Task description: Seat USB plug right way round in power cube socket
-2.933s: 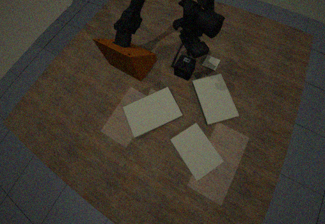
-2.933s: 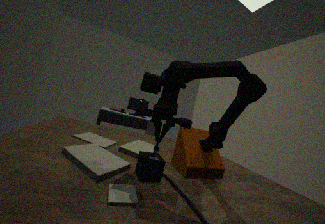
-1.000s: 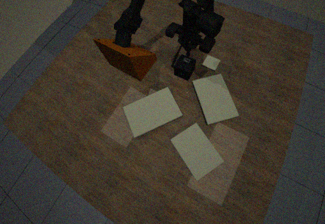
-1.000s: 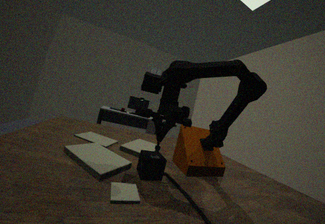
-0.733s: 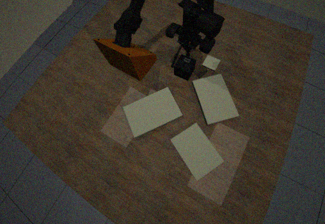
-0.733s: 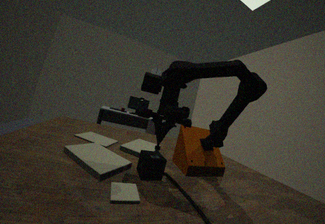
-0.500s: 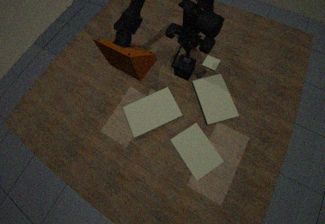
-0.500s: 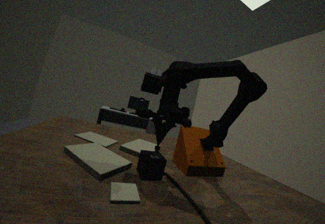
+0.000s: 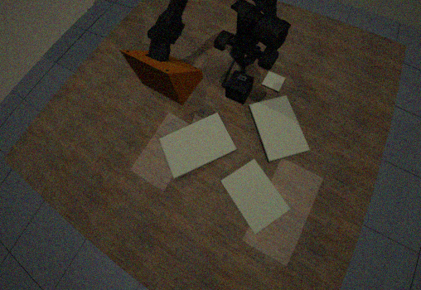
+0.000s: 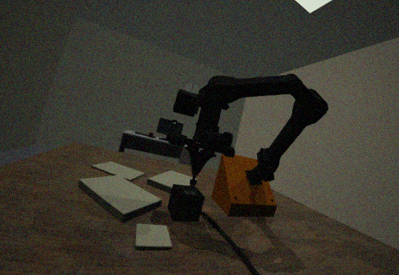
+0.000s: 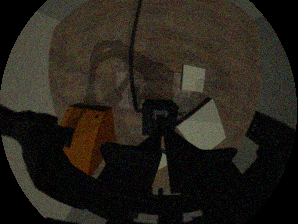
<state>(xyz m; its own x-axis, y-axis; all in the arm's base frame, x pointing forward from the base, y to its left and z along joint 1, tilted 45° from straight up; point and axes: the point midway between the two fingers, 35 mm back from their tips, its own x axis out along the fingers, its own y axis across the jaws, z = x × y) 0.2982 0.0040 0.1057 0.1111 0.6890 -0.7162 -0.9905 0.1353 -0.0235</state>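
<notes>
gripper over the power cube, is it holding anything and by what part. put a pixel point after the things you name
The tool (image 9: 245, 61) (image 10: 194, 178) (image 11: 162, 128) is shut on the USB plug (image 10: 192, 182), apparently by its upper end, just above the cube.
</notes>
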